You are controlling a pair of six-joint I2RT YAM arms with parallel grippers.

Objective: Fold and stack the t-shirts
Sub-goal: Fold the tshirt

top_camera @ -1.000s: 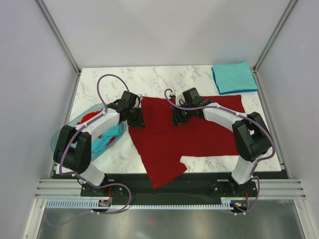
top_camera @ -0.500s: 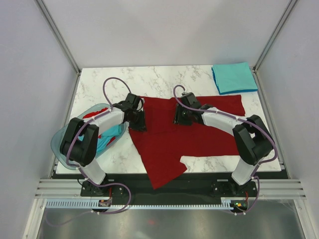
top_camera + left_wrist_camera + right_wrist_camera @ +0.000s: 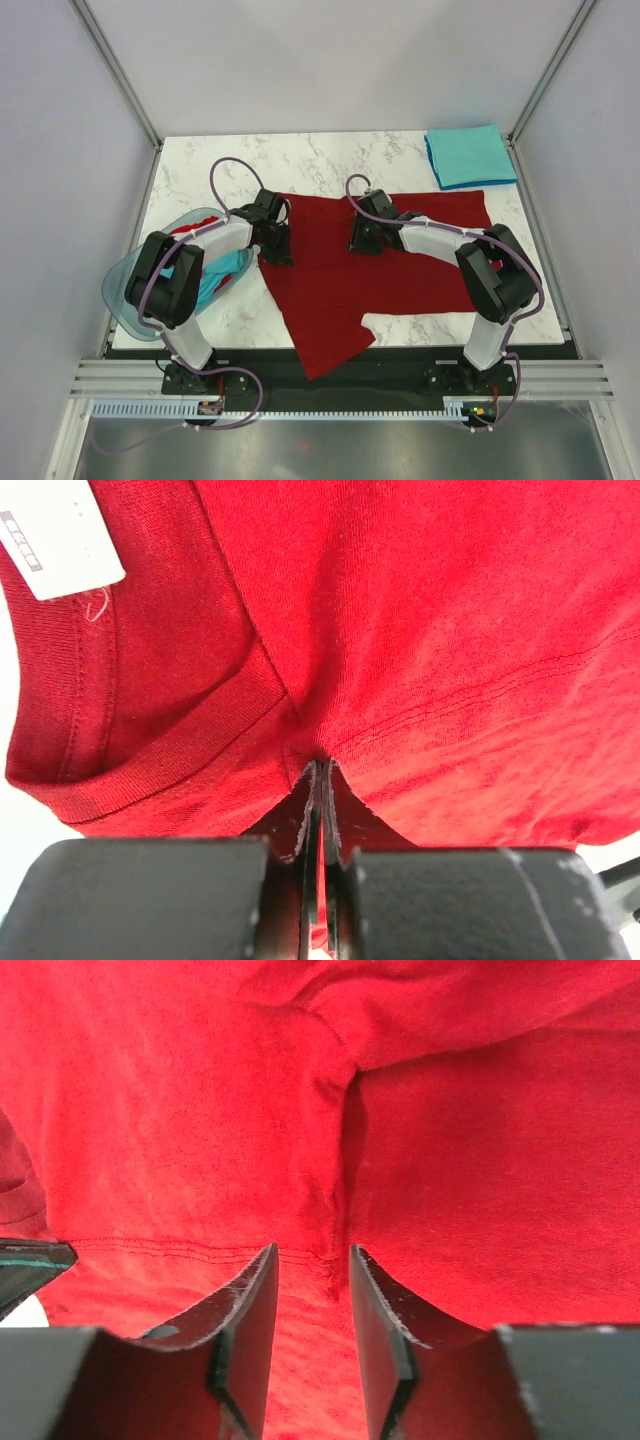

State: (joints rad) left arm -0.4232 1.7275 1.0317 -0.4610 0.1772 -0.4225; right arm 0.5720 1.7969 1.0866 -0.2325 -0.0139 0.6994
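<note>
The left jaws are pressed together on a pinch of the dark red t-shirt (image 3: 450,630), just beside its collar (image 3: 170,750) and white neck label (image 3: 55,530). The right jaws stand parted astride a raised crease of the same shirt. It lies spread across the marble table (image 3: 300,160). A folded teal t-shirt (image 3: 468,156) sits at the far right corner.

Lab test cell: white walls (image 3: 330,60), aluminium frame (image 3: 115,70), marble-patterned table (image 3: 320,160).

Basin (image 3: 113,298) crowds left claw (image 3: 320,775); open tabletop (image 3: 300,160) lies beyond red t-shirt (image 3: 400,270).
</note>
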